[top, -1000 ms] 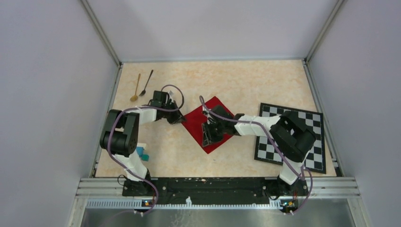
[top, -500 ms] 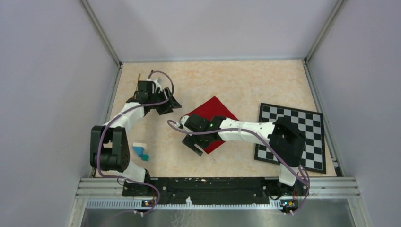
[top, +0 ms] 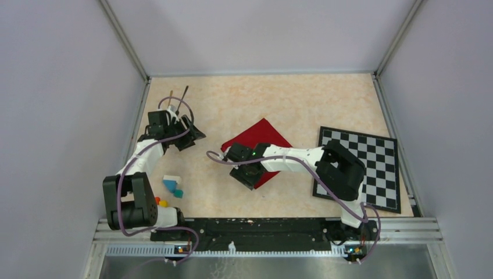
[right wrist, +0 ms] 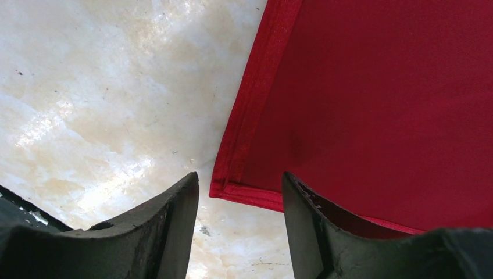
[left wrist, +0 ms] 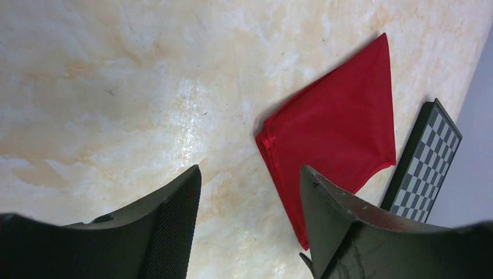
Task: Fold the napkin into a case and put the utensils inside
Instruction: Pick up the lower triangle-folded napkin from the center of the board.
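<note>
The red napkin (top: pixel 263 135) lies folded flat in the middle of the table, its left edge doubled (left wrist: pixel 343 116). My right gripper (top: pixel 246 173) hovers open over its near-left corner; in the right wrist view the hemmed corner (right wrist: pixel 244 186) lies on the table under the gap of the right gripper (right wrist: pixel 240 177). My left gripper (top: pixel 190 135) is open and empty, off to the napkin's left; the left gripper (left wrist: pixel 249 171) shows table and the napkin's edge between its fingers. Of the utensils only the gold handle end (top: pixel 171 93) and the black handle end (top: pixel 185 90) show behind my left wrist.
A black-and-white chequered mat (top: pixel 363 168) lies at the right, under my right arm's elbow, its edge also in the left wrist view (left wrist: pixel 424 151). Small coloured blocks (top: pixel 172 186) sit near the left arm's base. A metal frame rail borders the table's left edge (top: pixel 136 131).
Both grippers have opened. My left arm has swung away from the napkin toward the back left. My right gripper has stayed over the napkin's near-left corner.
</note>
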{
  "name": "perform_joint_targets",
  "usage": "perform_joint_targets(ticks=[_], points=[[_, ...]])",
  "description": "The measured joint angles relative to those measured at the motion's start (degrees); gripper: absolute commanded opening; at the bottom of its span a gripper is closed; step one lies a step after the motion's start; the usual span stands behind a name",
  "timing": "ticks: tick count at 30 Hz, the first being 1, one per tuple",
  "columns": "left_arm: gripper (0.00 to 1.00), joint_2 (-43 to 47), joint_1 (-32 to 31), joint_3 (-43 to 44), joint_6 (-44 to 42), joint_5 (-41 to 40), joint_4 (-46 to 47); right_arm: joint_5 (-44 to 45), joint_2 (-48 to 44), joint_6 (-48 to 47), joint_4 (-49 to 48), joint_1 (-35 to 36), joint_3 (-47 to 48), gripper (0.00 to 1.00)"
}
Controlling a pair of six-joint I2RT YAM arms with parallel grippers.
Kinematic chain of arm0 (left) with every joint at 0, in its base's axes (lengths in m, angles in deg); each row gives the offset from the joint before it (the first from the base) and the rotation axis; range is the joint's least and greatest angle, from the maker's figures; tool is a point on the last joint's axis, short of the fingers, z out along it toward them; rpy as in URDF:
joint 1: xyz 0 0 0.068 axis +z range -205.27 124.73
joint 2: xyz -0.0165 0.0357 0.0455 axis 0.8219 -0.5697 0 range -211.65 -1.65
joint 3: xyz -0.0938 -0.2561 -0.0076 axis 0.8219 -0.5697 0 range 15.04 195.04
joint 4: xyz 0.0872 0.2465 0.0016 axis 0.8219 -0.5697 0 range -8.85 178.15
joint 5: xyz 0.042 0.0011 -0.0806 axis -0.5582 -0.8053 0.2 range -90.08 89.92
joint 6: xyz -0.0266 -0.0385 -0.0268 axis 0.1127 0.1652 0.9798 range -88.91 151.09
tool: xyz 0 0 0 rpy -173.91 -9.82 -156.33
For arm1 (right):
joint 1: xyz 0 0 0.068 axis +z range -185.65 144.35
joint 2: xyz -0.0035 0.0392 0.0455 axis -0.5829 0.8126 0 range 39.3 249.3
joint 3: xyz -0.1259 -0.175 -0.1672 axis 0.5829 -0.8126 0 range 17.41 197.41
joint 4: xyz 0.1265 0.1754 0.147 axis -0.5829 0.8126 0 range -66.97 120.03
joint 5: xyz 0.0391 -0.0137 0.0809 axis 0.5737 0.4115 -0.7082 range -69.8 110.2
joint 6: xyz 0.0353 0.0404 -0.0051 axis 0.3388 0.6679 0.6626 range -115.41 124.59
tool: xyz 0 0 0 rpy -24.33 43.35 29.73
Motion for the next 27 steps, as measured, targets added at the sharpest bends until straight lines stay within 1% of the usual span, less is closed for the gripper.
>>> perform_joint_targets(ticks=[3,8,12,16,21,27], points=[[0.68,0.61,0.0,0.0,0.0,0.48,0.07,-0.04,0.81,0.22,0.83,-0.15,0.61,0.56],[0.69,1.64,0.02,-0.02,0.0,1.25,0.11,-0.31,2.89,1.01,2.69,-0.17,2.21,0.55],[0.69,1.92,0.09,-0.17,0.0,1.36,0.11,-0.33,3.98,1.49,3.8,-0.17,3.52,0.43],[0.69,2.43,0.11,-0.63,0.0,1.49,0.13,0.22,5.14,1.9,4.61,-0.15,4.9,0.26],[0.7,3.67,0.11,-2.45,0.02,2.03,0.28,1.9,5.18,1.9,4.15,-0.15,4.9,0.01],[0.73,4.48,0.11,-5.66,0.55,5.09,1.49,2.89,5.14,1.57,4.09,-0.17,4.87,0.0]])
